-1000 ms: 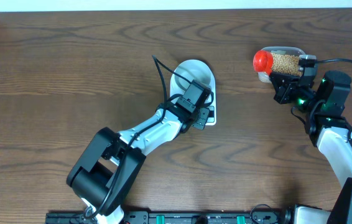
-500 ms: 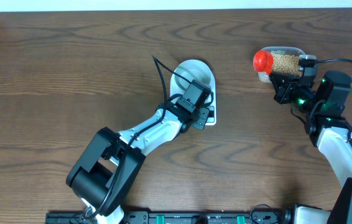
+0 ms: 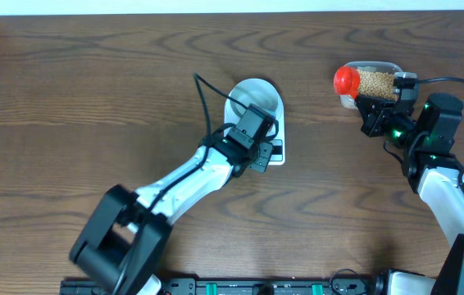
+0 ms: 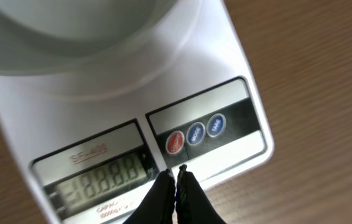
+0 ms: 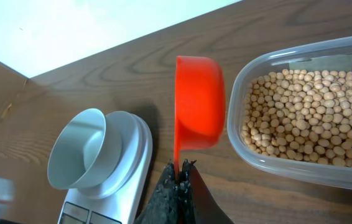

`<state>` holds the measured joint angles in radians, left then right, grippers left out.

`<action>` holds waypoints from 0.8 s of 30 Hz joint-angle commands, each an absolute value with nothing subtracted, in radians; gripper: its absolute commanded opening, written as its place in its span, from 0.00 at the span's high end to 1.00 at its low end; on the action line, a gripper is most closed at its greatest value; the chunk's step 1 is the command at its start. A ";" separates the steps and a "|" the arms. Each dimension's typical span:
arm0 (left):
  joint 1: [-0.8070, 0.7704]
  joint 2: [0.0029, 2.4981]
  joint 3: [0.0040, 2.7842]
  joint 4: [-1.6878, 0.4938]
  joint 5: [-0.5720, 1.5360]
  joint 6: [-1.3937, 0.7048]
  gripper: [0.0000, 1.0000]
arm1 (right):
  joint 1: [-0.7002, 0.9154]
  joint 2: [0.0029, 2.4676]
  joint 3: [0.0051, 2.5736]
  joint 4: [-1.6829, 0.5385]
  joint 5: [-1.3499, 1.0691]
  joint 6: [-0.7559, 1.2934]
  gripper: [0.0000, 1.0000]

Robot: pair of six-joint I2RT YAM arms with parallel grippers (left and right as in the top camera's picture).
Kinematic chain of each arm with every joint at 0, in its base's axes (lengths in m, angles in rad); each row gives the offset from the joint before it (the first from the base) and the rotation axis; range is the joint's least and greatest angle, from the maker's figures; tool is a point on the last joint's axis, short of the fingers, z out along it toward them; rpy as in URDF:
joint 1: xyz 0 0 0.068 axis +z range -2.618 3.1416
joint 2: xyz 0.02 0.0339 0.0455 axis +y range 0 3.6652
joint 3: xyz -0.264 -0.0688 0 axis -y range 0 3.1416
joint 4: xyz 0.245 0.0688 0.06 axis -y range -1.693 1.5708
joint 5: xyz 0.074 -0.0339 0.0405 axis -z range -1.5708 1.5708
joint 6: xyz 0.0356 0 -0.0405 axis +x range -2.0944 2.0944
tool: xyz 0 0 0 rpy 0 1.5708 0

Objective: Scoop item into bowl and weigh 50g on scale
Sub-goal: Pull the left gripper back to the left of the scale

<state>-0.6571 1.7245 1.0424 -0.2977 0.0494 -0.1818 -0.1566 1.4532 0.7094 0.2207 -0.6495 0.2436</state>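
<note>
My left claw (image 4: 177,177) was clenched with nothing in it. Its tips were pressed together over the front panel of the scale (image 4: 226,155), just below the red button (image 4: 175,142) and beside the display (image 4: 98,179). I could not tell whether they touched the panel. The bowl (image 5: 76,149) sat on the scale's platform, at the end away from the buttons. Well to the right of the scale on the desk (image 3: 93,82) stood the clear tub (image 5: 237,127), and the beans (image 5: 300,118) lay inside it. My right claw (image 5: 179,171) was grasping the handle of the red scoop (image 5: 199,102), which hung between the scale and the tub, just beside the tub's wall.
</note>
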 commanded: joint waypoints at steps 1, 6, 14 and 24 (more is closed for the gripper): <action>-0.636 1.603 1.058 -0.347 0.033 -0.168 0.93 | -0.154 1.459 0.720 0.221 -0.645 0.227 0.99; -0.535 1.454 1.058 -0.467 0.033 -0.168 0.86 | -0.154 1.459 0.720 0.225 -0.645 0.227 0.99; -0.447 1.399 1.058 -0.538 0.033 -0.168 0.01 | -0.154 1.459 0.720 0.269 -0.645 0.227 0.99; -0.447 1.404 1.057 -0.531 0.038 -0.097 0.01 | -0.154 1.459 0.720 0.346 -0.645 0.227 0.99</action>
